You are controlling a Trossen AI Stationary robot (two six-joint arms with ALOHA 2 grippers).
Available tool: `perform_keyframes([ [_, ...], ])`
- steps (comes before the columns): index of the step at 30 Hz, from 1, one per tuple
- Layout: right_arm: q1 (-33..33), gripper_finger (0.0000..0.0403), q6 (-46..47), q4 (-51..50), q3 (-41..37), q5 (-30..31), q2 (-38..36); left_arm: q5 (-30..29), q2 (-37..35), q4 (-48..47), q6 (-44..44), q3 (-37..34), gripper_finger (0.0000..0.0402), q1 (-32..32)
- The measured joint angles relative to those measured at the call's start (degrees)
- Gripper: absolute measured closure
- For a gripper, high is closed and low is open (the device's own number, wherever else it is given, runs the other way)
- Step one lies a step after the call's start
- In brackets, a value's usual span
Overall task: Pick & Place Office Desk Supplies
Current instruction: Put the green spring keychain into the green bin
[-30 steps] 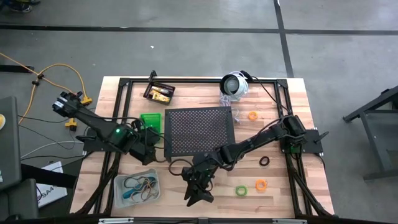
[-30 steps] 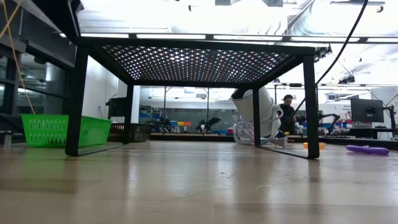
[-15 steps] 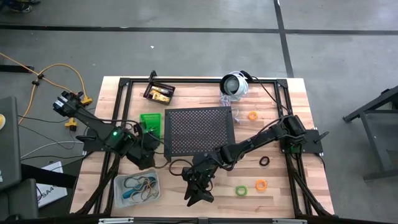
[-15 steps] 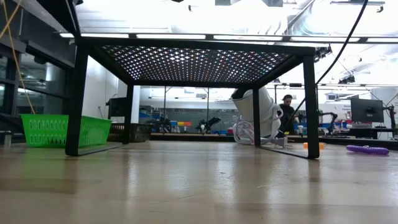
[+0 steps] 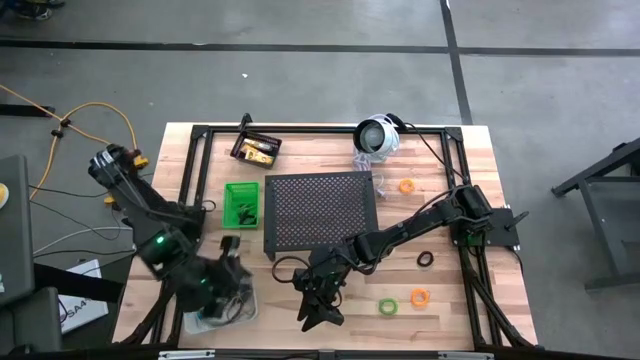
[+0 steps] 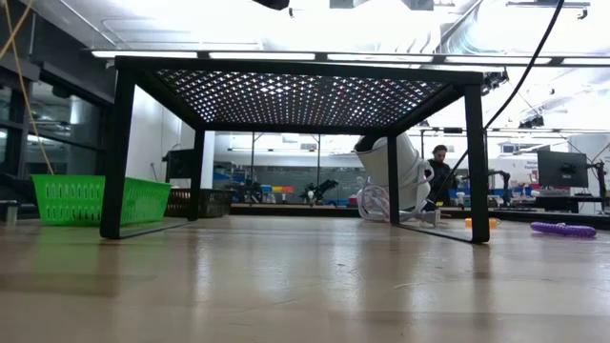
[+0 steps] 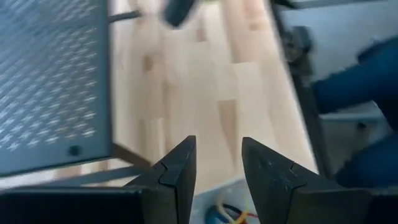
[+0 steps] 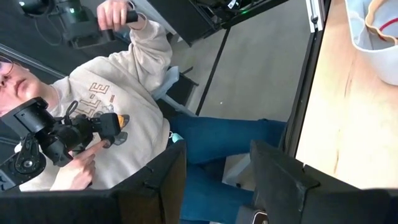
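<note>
My left gripper (image 5: 230,285) (image 7: 217,146) hovers open over the clear bin (image 5: 214,316), which holds several coloured rubber bands (image 7: 227,210); nothing is between its fingers. My right gripper (image 5: 318,315) (image 8: 217,155) stands open and holding nothing at the table's near edge, pointing out past it. The green bin (image 5: 242,203) (image 6: 86,198) stands left of the perforated stand. The black bin (image 5: 257,150) sits at the far left. An orange loop (image 5: 407,186), a black loop (image 5: 426,260), a green loop (image 5: 388,307) and another orange loop (image 5: 420,297) lie flat on the table's right half. A purple loop (image 6: 562,229) shows in the low view.
The big black perforated stand (image 5: 320,210) fills the table's middle. A round white device with a cable (image 5: 378,135) sits behind it. A black frame rail (image 5: 300,128) runs round the table. A person in a light sweatshirt (image 8: 106,93) sits beyond the near edge.
My left gripper has swung from beside the green bin toward the table's near edge and now hangs over the clear bin, having turned as it went. The green bin now shows uncovered. My right arm has kept still.
</note>
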Motion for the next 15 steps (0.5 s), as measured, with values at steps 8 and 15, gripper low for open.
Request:
perform_keyframes([
  [8, 0.0, 0.0237, 0.0, 0.0, 0.0, 0.1, 0.0, -1.5, 0.0, 4.3, 4.7, 0.0, 0.0279, -5.4],
  [15, 0.0, 0.0237, 0.0, 0.0, 0.0, 0.2, 0.0, -1.5, 0.0, 4.7, 4.7, 0.0, 0.0279, -4.9],
])
